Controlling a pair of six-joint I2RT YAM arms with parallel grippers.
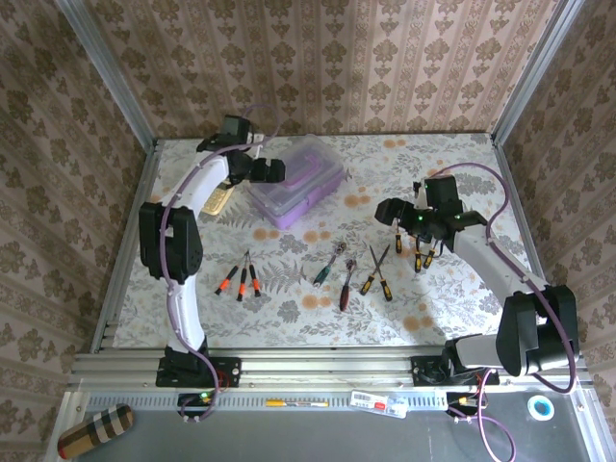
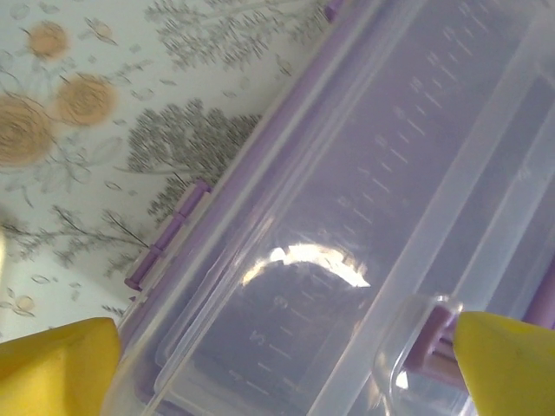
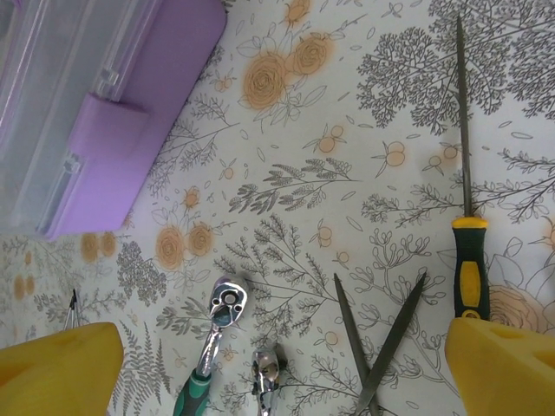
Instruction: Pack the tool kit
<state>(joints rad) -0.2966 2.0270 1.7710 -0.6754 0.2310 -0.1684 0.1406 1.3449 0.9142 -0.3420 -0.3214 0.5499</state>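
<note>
Left of centre in the top view, the calculator [image 1: 218, 200] is seen beside the left arm, just left of the case [image 1: 300, 183]. Below it, three orange screwdrivers [image 1: 241, 280] are laid out on the flowered table [image 1: 144, 289], well apart from the case. Over the case's left end the left gripper [image 1: 279, 175] is held, its jaws spread wide with nothing gripped. From the left wrist, the clear lid [image 2: 364, 199] is seen close under that gripper [image 2: 282, 373]. A yellow fingertip [image 2: 56, 368] is set at each lower corner, and the purple handle [image 2: 429, 338] is just beside the right one. Whether the lid is touched cannot be told.

Mid-frame in the top view, two wrenches [image 1: 337, 272] are found side by side, followed by a pair of crossed tools [image 1: 375, 273]. Just right of those, the right gripper [image 1: 388, 212] is hung over the table, jaws released and empty. More yellow-handled tools [image 1: 423, 256] are laid under its arm.

From the right wrist, the case [image 3: 139, 104] is caught in the upper left corner. The wrenches [image 3: 227, 305] are seen at lower centre between the parted fingers. The crossed tools [image 3: 373, 347] are picked out further right. A yellow-black tool [image 3: 471, 260] is seen at the right edge, just above the right finger.
</note>
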